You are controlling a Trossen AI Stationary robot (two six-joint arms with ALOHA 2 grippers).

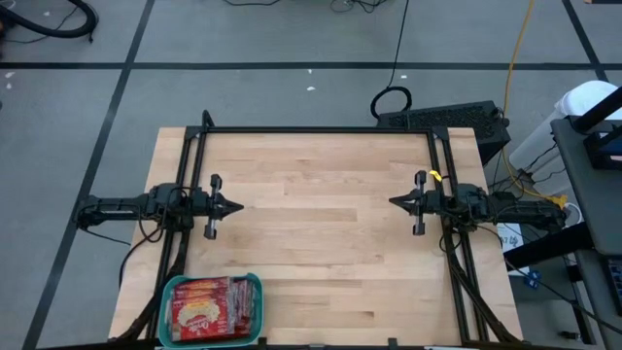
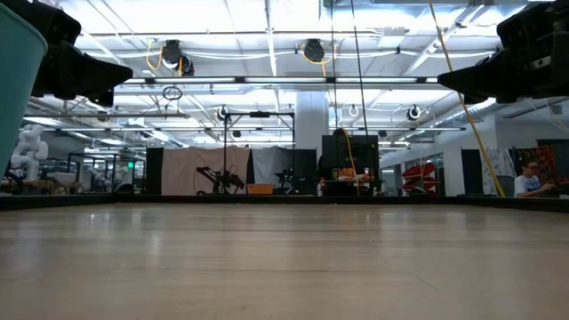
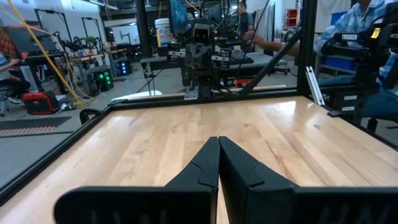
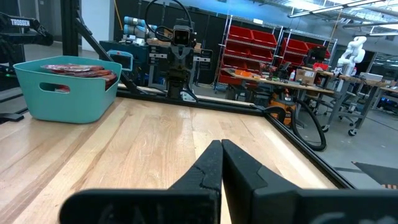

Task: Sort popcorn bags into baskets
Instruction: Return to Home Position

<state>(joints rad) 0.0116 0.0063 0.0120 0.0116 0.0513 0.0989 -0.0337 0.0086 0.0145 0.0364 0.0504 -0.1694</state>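
A teal-green basket (image 1: 212, 309) stands at the table's near left corner, and red popcorn bags (image 1: 206, 311) lie stacked inside it. The right wrist view shows the basket (image 4: 67, 88) with the bags (image 4: 79, 70) reaching its rim. My left gripper (image 1: 237, 206) hovers shut over the table's left side, pointing level toward the right. My right gripper (image 1: 394, 202) hovers shut over the right side, pointing level toward the left. Neither touches anything. Their shut fingertips show in the wrist views (image 3: 218, 139) (image 4: 221, 143).
Bare wooden tabletop (image 1: 321, 214) spans the space between the two grippers. A black metal frame (image 1: 321, 130) runs along the table's far edge and sides. People sit beyond the table in the room (image 3: 373, 37).
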